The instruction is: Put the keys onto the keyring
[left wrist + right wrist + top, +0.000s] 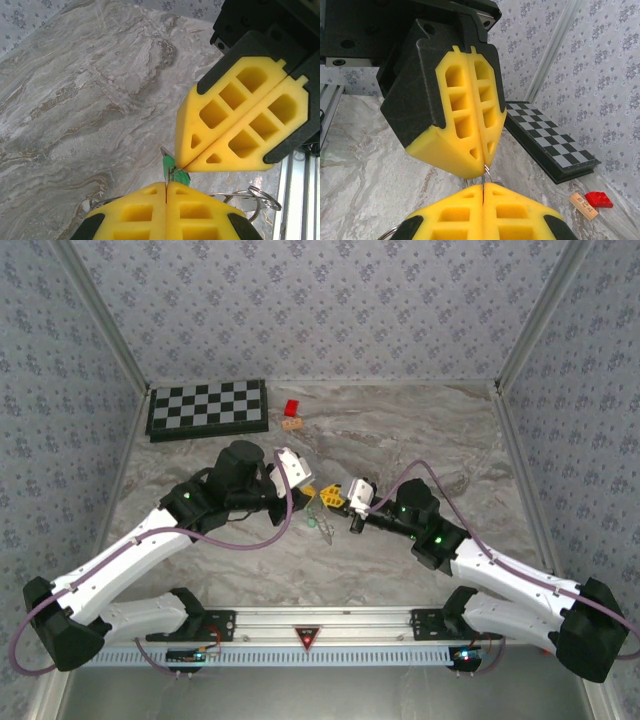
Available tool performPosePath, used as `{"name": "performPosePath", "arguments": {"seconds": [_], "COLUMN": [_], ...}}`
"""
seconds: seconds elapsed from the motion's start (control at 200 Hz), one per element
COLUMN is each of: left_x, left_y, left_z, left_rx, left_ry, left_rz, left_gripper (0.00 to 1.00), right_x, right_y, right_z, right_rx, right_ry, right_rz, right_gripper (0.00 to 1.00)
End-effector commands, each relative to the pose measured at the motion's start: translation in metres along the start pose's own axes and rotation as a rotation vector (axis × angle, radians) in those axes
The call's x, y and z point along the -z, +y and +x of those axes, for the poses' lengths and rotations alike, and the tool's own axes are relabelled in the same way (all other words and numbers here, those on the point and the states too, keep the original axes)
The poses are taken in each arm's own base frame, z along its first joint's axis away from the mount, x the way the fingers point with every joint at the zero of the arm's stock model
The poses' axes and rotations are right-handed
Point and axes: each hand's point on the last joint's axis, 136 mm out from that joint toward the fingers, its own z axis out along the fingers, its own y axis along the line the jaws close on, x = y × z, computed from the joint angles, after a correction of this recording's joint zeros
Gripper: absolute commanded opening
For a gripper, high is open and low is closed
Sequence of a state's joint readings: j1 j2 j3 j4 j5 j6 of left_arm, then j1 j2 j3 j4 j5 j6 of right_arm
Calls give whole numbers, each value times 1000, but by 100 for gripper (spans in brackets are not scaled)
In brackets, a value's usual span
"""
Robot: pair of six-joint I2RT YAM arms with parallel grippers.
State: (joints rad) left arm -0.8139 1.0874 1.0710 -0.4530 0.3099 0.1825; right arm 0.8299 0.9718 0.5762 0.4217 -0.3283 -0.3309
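Keys (316, 521) hang above mid-bench (420, 430) with the keyring (252, 197); one green key (174, 170) sits between the left hand (166, 189) and right hand (484, 187), both fully closed, their hold unclear. Threading seems in hand; next, ease the key along the ring's wire

No readable text; a red triangle sign (308, 637) marks the front rail (370, 620).

White-black arms (130, 560), purple cables (270, 540), yellow fingers (450, 160) (honeycombed)
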Motion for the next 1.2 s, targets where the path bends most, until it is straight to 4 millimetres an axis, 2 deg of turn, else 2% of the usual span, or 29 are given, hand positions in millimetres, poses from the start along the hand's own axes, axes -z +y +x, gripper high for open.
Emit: {"name": "performPosePath", "arguments": {"seconds": [0.0,0.255,0.42,0.565,0.66,0.905,1.069,1.194], "left_x": [8,10,14,18,19,18,10,10], "left_y": [3,4,4,4,4,4,4,6], "left_z": [-25,-28,-32,-37,-42,-53,-59,-66], "left_rx": [-12,-2,10,18,20,49,87,98], "left_ry": [-73,-92,-117,-155,-179,-252,-284,-359], "left_rz": [-21,-26,-27,-33,-32,-23,1,1], "left_gripper": [0,0,0,0,0,0,0,0], "right_x": [-1,-4,-2,6,12,29,40,47], "right_y": [9,12,7,3,-1,-25,-45,-53], "right_z": [-8,-4,0,2,3,2,-1,-3], "right_rx": [17,19,18,-4,-27,-191,-310,-370], "right_ry": [-20,-6,-1,-18,-28,-58,-81,-106], "right_rz": [-42,-53,-11,32,68,148,185,185], "right_gripper": [0,0,0,17,20,20,26,26]}}
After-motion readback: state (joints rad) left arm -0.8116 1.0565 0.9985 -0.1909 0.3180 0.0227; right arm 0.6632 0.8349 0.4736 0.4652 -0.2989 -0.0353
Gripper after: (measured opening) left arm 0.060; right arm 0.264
